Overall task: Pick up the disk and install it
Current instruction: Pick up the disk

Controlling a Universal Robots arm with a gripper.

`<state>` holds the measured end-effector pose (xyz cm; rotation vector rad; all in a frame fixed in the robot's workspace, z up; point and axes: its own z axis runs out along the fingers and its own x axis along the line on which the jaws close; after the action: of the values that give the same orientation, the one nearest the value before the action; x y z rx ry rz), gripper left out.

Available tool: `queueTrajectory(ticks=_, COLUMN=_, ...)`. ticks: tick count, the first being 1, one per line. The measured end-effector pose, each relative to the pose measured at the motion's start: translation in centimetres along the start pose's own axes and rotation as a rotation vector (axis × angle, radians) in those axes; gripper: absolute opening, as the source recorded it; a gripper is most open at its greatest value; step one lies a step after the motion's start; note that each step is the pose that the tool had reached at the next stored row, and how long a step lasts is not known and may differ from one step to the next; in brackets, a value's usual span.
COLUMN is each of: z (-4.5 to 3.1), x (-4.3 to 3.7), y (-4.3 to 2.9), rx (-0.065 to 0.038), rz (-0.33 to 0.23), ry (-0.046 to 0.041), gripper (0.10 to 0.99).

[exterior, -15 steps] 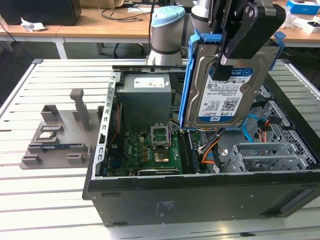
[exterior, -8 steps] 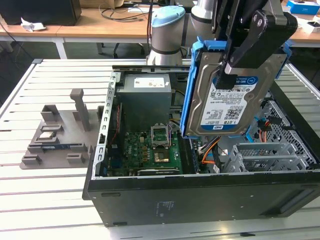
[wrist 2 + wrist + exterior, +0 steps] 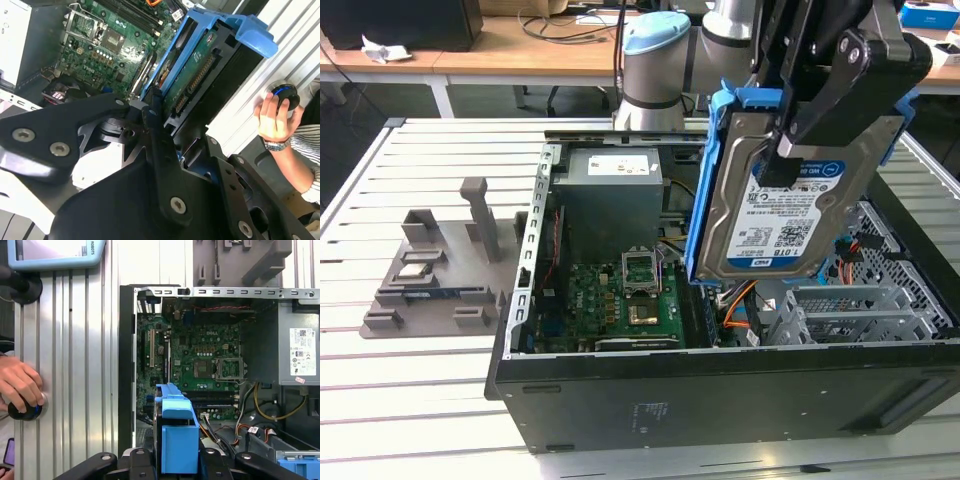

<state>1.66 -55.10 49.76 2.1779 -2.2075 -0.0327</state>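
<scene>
On the slatted table (image 3: 420,380), above the open case (image 3: 720,405), the gripper (image 3: 788,150) is clamped on the disk (image 3: 770,225), held in the air over the cage (image 3: 850,310): pickup done, installing apparently not yet.

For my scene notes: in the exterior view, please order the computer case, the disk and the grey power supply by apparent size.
1. Computer case, largest.
2. Disk, second, but it seems nearer the camera, so it looks enlarged.
3. Power supply, smallest.
</scene>
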Motion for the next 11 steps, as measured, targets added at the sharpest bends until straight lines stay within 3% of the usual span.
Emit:
queueTrajectory(ticks=2, z=-0.02, x=-0.01, y=-0.58, rx=0.000, rz=0.000, ry=0.0000, gripper=0.369)
queueTrajectory(ticks=4, z=-0.09, x=-0.03, y=-2.11, rx=0.000, rz=0.000, ry=0.0000, gripper=0.369)
queueTrajectory(ticks=6, z=-0.13, x=-0.04, y=-2.93, rx=0.000, rz=0.000, ry=0.0000, gripper=0.369)
queueTrajectory(ticks=7, z=-0.17, x=-0.05, y=-3.87, rx=0.000, rz=0.000, ry=0.0000, gripper=0.369)
queueTrajectory(ticks=11, z=-0.22, x=-0.06, y=-4.97, rx=0.000, rz=0.000, ry=0.0000, gripper=0.369)
